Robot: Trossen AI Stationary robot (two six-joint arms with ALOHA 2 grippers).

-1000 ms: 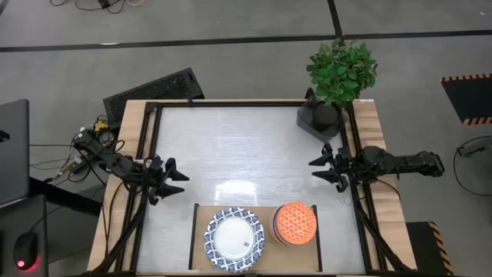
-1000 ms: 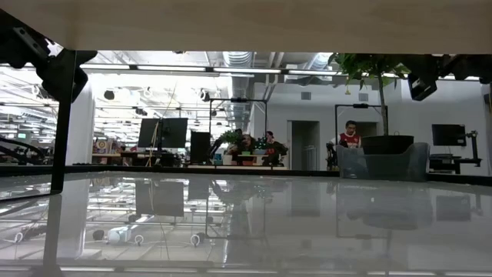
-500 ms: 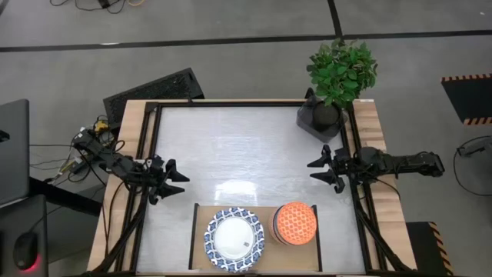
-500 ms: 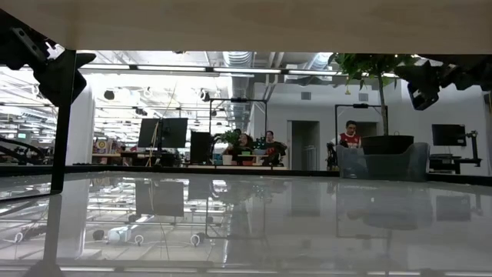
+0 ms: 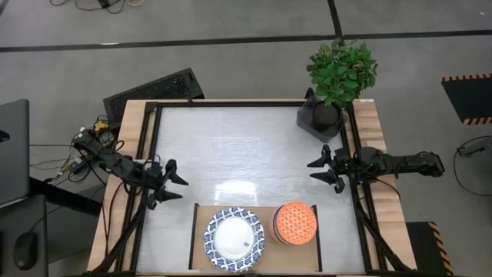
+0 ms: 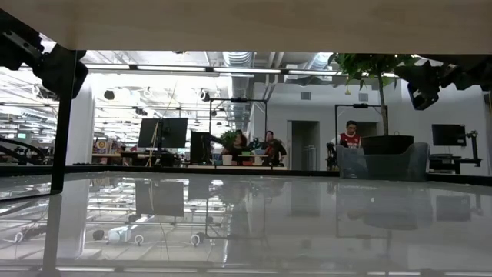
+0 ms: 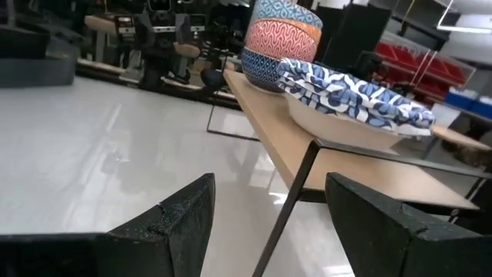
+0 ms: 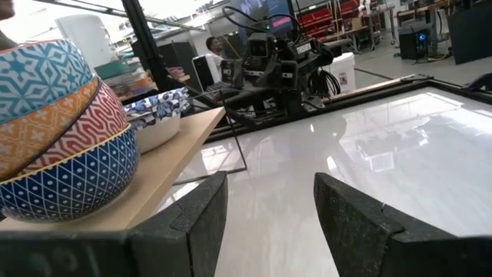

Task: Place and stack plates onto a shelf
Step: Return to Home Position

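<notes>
1. Blue-and-white plates [image 5: 234, 239] sit stacked on the left half of the shelf [image 5: 267, 211], which lies along the table [image 5: 246, 138] edge at the bottom of the high view. From above we cannot count how many are in the pile.
2. On the shelf's right half, just beside the plates, stands a stack of bowls [image 5: 296, 223] with an orange one on top.
3. Our left gripper [image 5: 177, 187] hovers over the table's left side. Its fingers [image 7: 165, 223] are spread wide with nothing between them, and it is near the shelf's left end without touching it.
4. Our right gripper [image 5: 313, 171] hangs at the table's right side, fingers [image 8: 184, 223] likewise wide apart and empty. The bowls are closest to it, and the plates lie beyond them.
5. The shelf's long axis runs left to right between the two grippers, and the left arm is the nearer one to the plates. Both arms are clear of the shelf, so we judge the stacking done. Drawing each arm outward, away from the shelf, should meet nothing.
</notes>
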